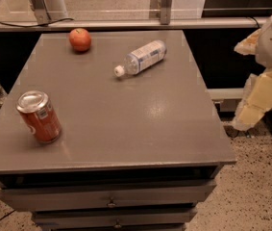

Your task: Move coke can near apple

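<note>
On one grey rectangular table [140, 124] there are three things: one red-orange drink can with a silver top [38, 117], one round red-orange apple [80, 39] and one clear plastic water bottle with a white cap [142, 57]. Under the tabletop are two grey drawer fronts [111, 195], each with one small knob. One cream-coloured gripper [258, 100] hangs off the table's right side.

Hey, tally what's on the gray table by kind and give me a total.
coke can: 1
apple: 1
water bottle: 1
Total: 3
The gripper is not counted; it hangs off the table, past its right edge.
</note>
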Motion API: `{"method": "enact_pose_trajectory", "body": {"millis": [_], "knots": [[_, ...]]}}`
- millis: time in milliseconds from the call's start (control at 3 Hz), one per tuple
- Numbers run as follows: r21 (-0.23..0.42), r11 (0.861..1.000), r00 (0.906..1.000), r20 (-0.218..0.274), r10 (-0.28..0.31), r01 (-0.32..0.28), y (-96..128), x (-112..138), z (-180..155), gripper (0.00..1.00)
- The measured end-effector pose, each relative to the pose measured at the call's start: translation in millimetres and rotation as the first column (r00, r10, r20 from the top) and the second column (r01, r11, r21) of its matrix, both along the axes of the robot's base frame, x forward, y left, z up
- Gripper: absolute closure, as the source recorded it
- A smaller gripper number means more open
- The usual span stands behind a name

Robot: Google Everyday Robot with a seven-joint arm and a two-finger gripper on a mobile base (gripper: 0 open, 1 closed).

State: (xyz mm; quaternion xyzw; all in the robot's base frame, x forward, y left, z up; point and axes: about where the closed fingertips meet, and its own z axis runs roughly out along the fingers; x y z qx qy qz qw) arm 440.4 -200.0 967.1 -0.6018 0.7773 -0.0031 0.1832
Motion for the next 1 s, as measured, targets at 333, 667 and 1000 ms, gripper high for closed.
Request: {"method": "enact_pose_trajectory", "body": {"millis": [333,667,1000], "knots": [[0.168,0.984,0.9982,0.037,0.047,-0.053,49.0,5.2,-10.4,0.0],[0.32,0.938,0.9905,0.076,0.115,-0.133,112.6,6.2,-17.3,0.0],[0.352,0.925,0.9892,0.088,0.117,-0.141,124.3,5.3,-10.4,0.0]]}}
